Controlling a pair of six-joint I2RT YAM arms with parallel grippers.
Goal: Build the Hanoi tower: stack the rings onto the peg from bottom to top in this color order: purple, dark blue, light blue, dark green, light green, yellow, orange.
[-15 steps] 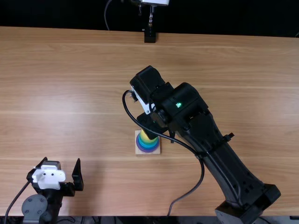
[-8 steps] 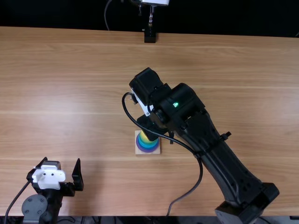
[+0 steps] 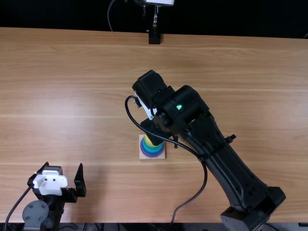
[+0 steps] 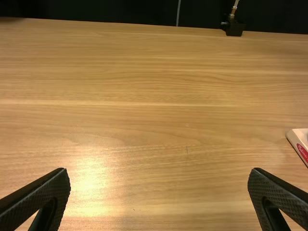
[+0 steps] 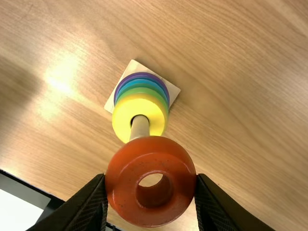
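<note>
In the top view my right gripper [image 3: 156, 132] is over the ring stack [image 3: 152, 147] on its square wooden base [image 3: 160, 156], partly covering the stack. In the right wrist view the right gripper [image 5: 150, 185] is shut on the orange ring [image 5: 115, 178], held above the tower near the peg's upper end; I cannot tell whether the peg's tip is inside its hole. The wooden peg [image 5: 140, 127] rises through the yellow ring [image 5: 124, 113]; green, blue and purple edges show beneath. My left gripper [image 3: 61, 182] stands open at the near left; in the left wrist view the left gripper [image 4: 160, 192] holds nothing.
A black cable [image 3: 193, 196] loops beside the right arm, whose links cross the right half of the table. A small black stand [image 3: 154, 36] is at the table's far edge. The base's corner [image 4: 299, 139] shows in the left wrist view.
The right arm has shifted slightly left, its upper part also a little toward the near edge in the top view. The left arm and the stack have kept still.
</note>
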